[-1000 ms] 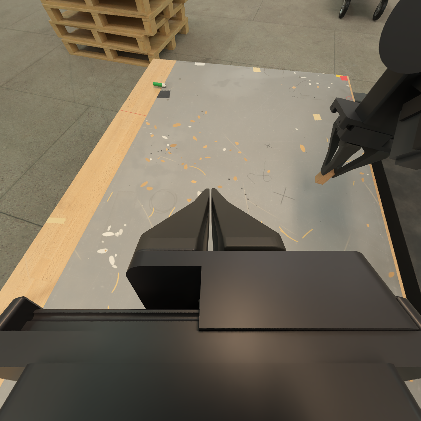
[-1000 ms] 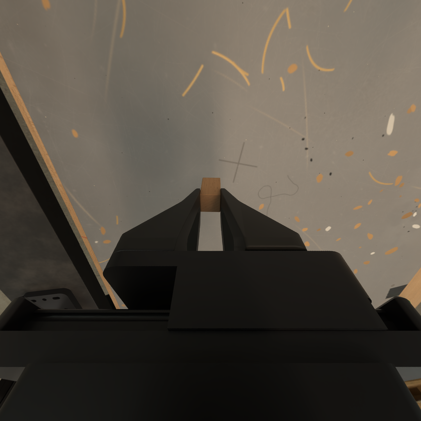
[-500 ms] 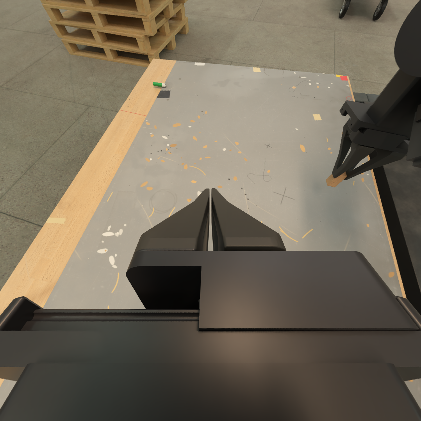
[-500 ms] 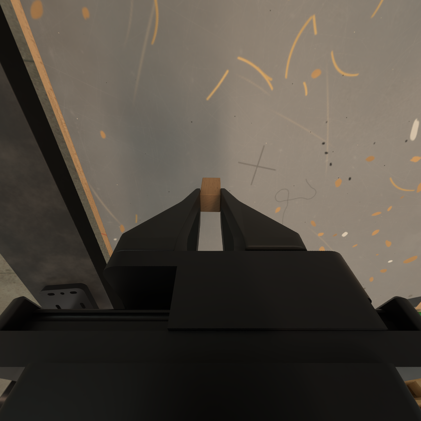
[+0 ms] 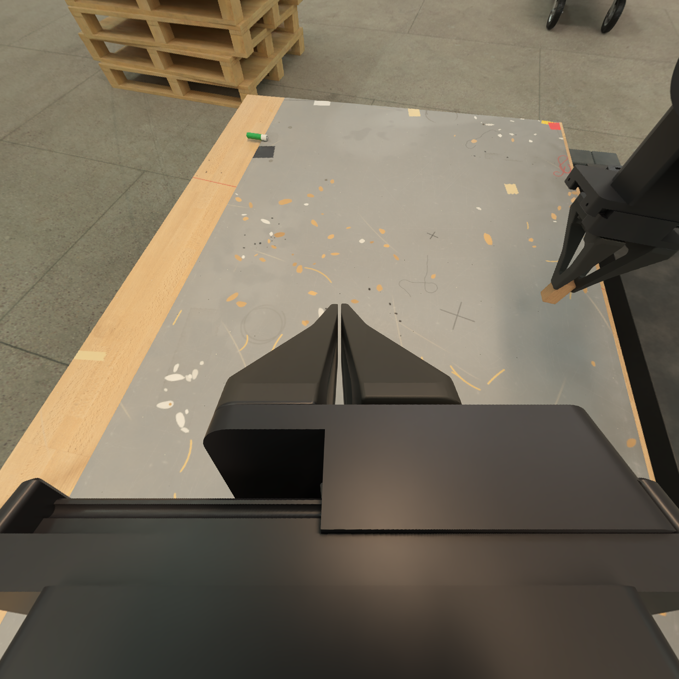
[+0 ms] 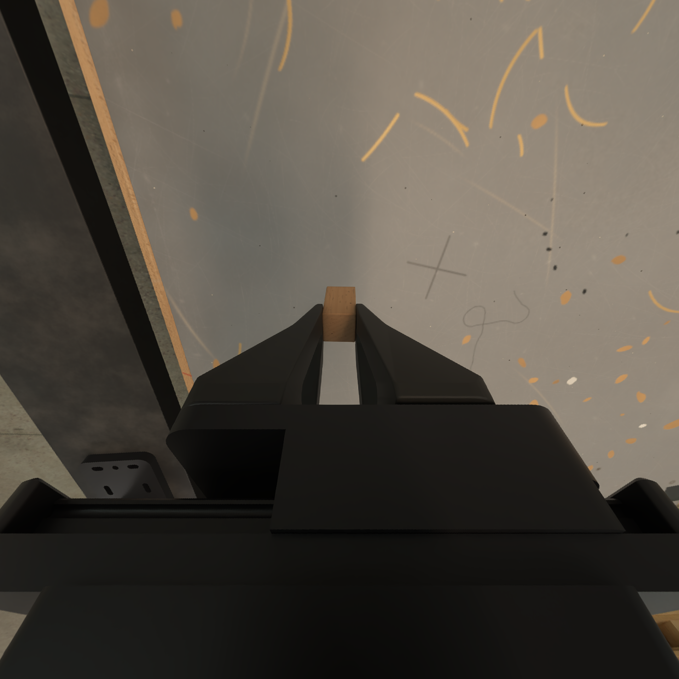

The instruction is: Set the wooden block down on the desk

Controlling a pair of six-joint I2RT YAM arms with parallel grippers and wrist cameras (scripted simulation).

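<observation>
**Small wooden block gripped at the desk's right edge**

Grey, paint-flecked desk surface [image 5: 367, 165] with a pale wood border is seen from above, set on a concrete floor. A stack of light wooden pallets [image 5: 191, 44] is placed beyond its far left corner, and two dark wheels [image 5: 584, 14] are seen at the top right. A small green cylinder with a silver tip [image 5: 257, 136] is laid on the wood border near the far left corner, well apart from everything else.

The small, square-ended, light-brown wooden block [image 6: 340, 314] is clamped between the fingertips of the black right gripper [image 6: 340, 323], close to the desk's right edge. Whether the block touches the surface cannot be told. A pencilled cross [image 6: 437, 267] is marked on the desk near it.

The black left gripper [image 5: 338, 312] is held over the desk's middle with its jaws pressed together on nothing.
</observation>
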